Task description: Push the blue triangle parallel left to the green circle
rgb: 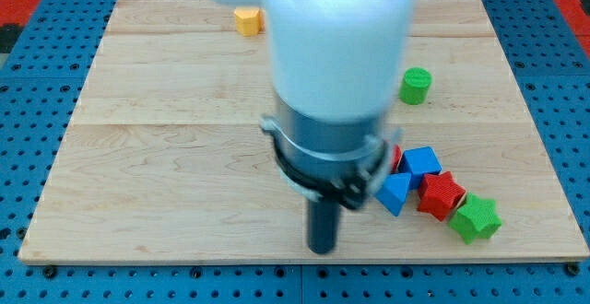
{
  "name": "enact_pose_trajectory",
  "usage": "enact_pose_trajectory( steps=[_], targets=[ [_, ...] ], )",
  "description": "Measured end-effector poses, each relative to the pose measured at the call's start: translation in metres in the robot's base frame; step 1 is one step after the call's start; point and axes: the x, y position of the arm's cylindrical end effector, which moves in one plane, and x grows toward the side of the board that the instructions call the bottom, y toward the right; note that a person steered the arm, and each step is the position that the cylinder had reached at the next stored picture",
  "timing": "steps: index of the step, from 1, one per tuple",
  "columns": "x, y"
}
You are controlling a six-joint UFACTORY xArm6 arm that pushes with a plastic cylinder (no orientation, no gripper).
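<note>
The blue triangle lies at the view's lower right, partly behind the arm's body. The green circle stands further up on the right, apart from the other blocks. My tip rests on the board to the left of and slightly below the blue triangle, with a gap between them. The large white and grey arm body hides the middle of the board.
A blue cube, a red star and a green star cluster tightly right of the blue triangle. A red block peeks out beside the arm. A yellow block sits near the wooden board's top edge.
</note>
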Motion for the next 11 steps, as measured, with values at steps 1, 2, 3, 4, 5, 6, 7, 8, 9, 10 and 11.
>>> enact_pose_trajectory(
  steps=[1, 2, 3, 4, 5, 6, 7, 8, 9, 10, 11],
  targets=[
    [-0.024, 0.049],
    [-0.051, 0.078],
    [-0.077, 0.103],
    [-0.095, 0.106],
    [-0.114, 0.107],
    [-0.152, 0.074],
    [-0.163, 0.006],
    [-0.175, 0.006],
    [-0.175, 0.062],
    [-0.181, 0.109],
    [-0.198, 0.016]
  ],
)
